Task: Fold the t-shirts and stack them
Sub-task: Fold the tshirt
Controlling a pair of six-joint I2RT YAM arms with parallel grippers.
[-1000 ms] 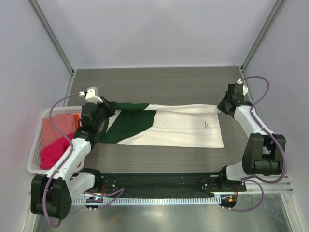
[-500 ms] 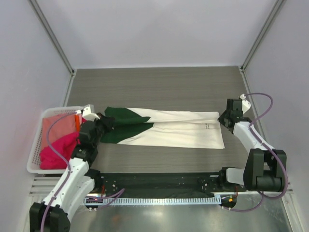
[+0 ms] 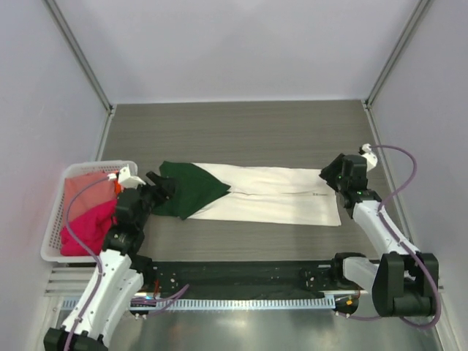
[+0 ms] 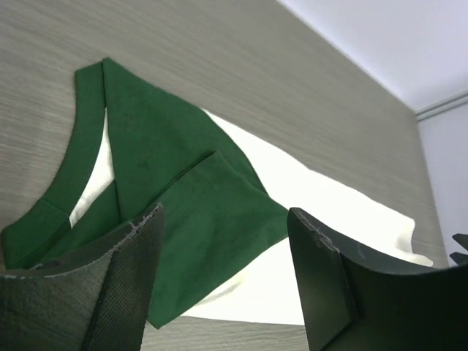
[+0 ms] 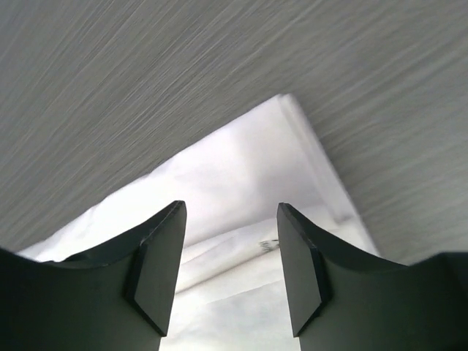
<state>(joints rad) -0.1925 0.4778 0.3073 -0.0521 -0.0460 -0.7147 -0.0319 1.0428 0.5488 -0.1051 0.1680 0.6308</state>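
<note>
A cream t-shirt (image 3: 270, 197) with dark green sleeves (image 3: 190, 189) lies folded into a long band across the table's middle. My left gripper (image 3: 159, 184) hovers open at its green left end, touching nothing. In the left wrist view the green cloth (image 4: 168, 168) and cream cloth (image 4: 329, 227) lie below the left gripper (image 4: 223, 281). My right gripper (image 3: 327, 175) is open just above the shirt's right end. The right wrist view shows the right gripper (image 5: 230, 270) over the cream corner (image 5: 241, 161), nothing between the fingers. Magenta (image 3: 88, 227) and salmon-pink (image 3: 84, 191) t-shirts fill the basket.
A white lattice basket (image 3: 51, 235) stands at the table's left edge, beside the left arm. Grey walls and metal posts close in the back and both sides. A black rail (image 3: 241, 274) with the arm bases runs along the near edge.
Both grippers brought the shirt's held edge a little toward me, laying it down on the rest of the shirt. They then opened and let go, and both arms drew back.
</note>
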